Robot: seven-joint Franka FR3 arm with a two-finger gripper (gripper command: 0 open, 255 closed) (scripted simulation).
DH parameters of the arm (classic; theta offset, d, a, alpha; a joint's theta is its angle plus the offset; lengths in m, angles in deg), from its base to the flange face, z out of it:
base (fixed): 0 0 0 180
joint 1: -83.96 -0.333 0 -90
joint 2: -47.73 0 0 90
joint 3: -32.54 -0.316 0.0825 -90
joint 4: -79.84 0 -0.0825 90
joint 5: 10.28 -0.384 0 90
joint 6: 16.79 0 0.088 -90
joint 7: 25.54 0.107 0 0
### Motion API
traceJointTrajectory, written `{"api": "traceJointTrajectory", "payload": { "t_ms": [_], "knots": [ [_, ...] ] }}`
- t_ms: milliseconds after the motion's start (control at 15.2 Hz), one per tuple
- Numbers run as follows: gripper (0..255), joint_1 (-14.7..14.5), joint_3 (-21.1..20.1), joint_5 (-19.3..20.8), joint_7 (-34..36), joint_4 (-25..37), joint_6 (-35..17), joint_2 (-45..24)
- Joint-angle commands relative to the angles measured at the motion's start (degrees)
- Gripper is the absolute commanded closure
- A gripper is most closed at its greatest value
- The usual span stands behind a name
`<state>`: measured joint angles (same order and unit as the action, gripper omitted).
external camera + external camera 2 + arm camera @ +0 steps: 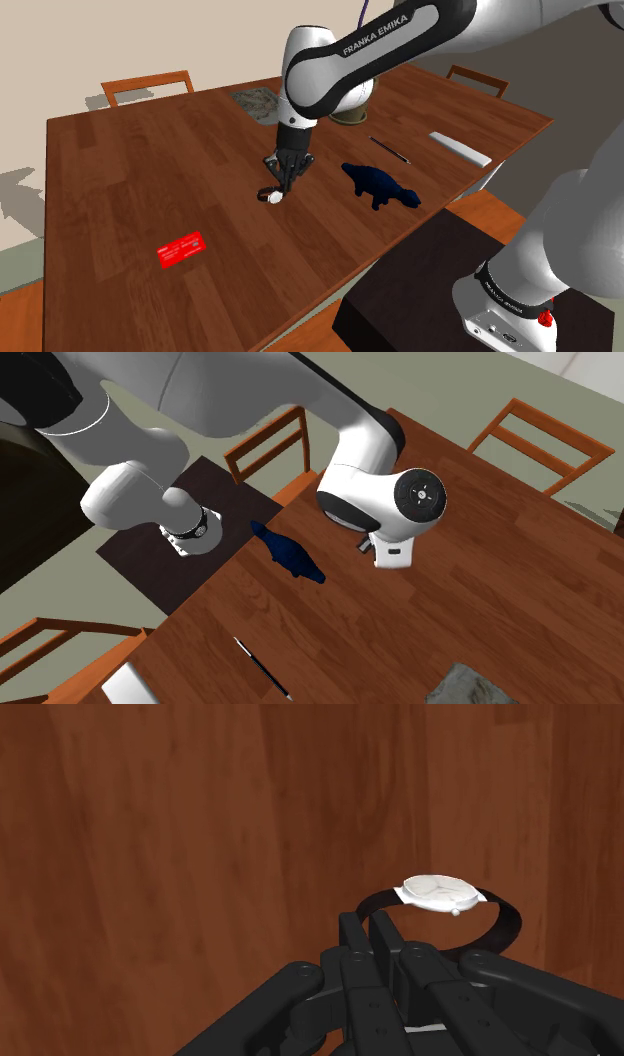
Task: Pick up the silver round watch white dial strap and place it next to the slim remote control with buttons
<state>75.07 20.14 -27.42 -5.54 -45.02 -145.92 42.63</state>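
Your gripper (372, 930) looks pinched shut on the thin black strap of the watch (437, 892), near the middle of the table (120, 170), ready to carry it to the remote (460, 148) by the table's edge.

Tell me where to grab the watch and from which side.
Take the dark strap beside the white dial, coming down from above. The watch lies on its side on the table, its strap a thin open loop, narrower to pinch than the round dial.
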Motion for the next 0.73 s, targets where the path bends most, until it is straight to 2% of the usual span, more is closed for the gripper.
{"api": "traceJointTrajectory", "payload": {
  "t_ms": [0, 660],
  "knots": [
    [255, 0.06, 0.04, 0.05, 0.27, 0.4, 1.41, 1.02],
    [255, 0.36, 0.28, 0.57, 1.82, 4.11, 8.66, 4.71]
  ]
}}
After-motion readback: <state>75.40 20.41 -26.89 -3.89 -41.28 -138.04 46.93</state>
